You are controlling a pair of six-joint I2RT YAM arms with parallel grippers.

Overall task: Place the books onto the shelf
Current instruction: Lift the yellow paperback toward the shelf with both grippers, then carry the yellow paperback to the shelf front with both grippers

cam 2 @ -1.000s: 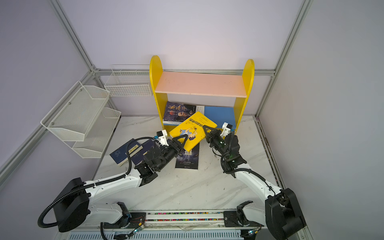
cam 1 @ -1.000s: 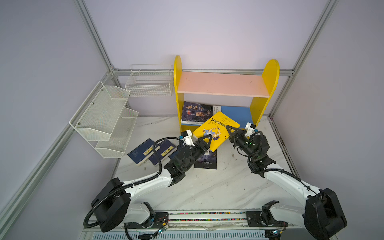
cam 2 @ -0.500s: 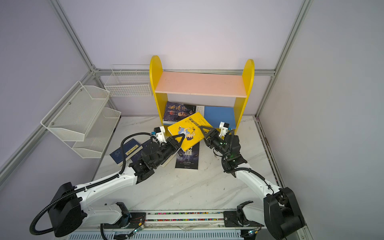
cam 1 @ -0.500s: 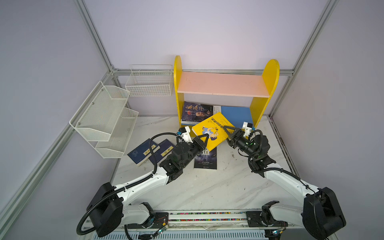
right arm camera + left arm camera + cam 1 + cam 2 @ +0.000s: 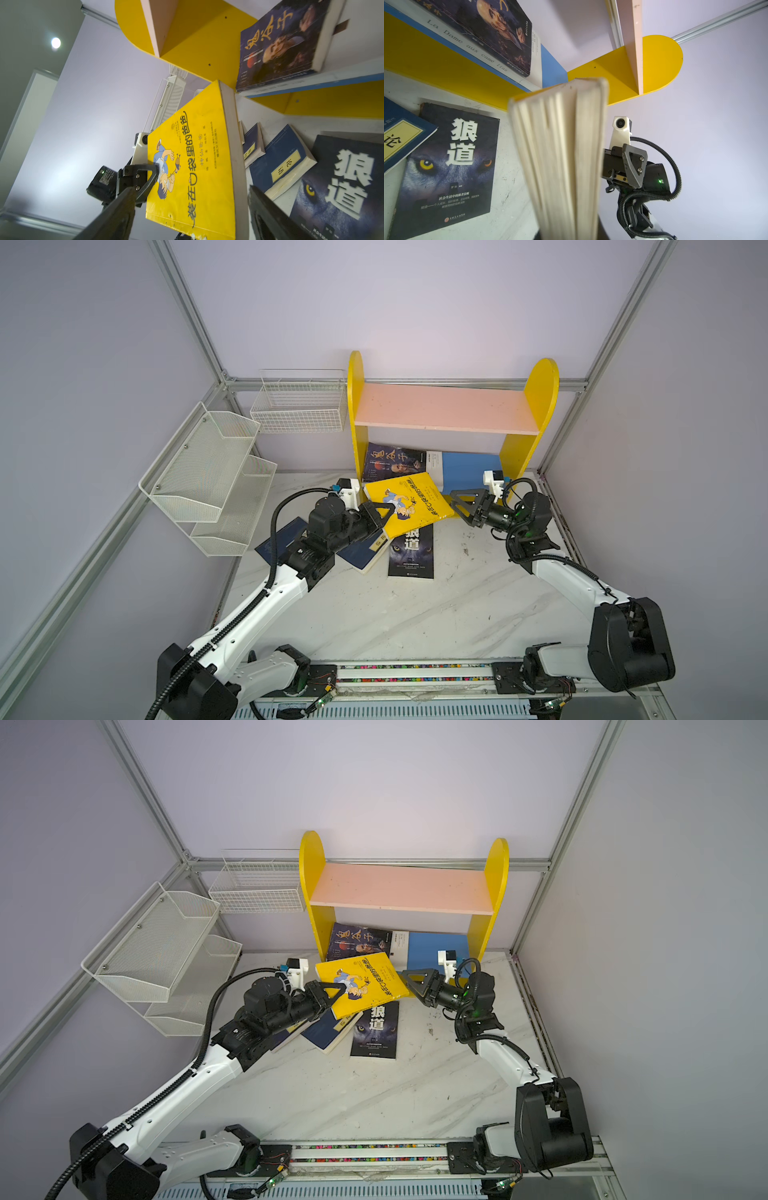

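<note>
Nearest on the worktop (image 5: 395, 614) the black wolf book (image 5: 411, 556) lies flat, its cover reading 狼道 over two yellow eyes. Just beside it the navy books (image 5: 359, 558) overlap one another, and one yellow label reads 论语 in the right wrist view. Above them the yellow book (image 5: 409, 499), titled 装在口袋里的爸爸 beside a cartoon boy, hangs tilted in the air just in front of the shelf. It has just changed hands. A second ago the right gripper pinched the edge nearer its own arm while the left fingers stood part-open at the book's left edge. Now the left gripper (image 5: 376, 517) is clamped tight on the middle of that edge, and the right gripper (image 5: 460, 506) has let go, its fingers spread wide and empty, just clear of the book's edge. The left arm alone carries the book, so the likely next step is to swing it onto a board, though a one-edge hold on a soft paperback may let it sag or twist. Behind, the shelf (image 5: 356, 418) already holds two books: the dark-blue portrait book (image 5: 392, 462), titled 鬼谷子, lies on the white book (image 5: 467, 46), whose spine reads "La Dame aux camélias". Both rest on the blue lower board (image 5: 471, 468). The pink upper board (image 5: 444, 410) is bare.
</note>
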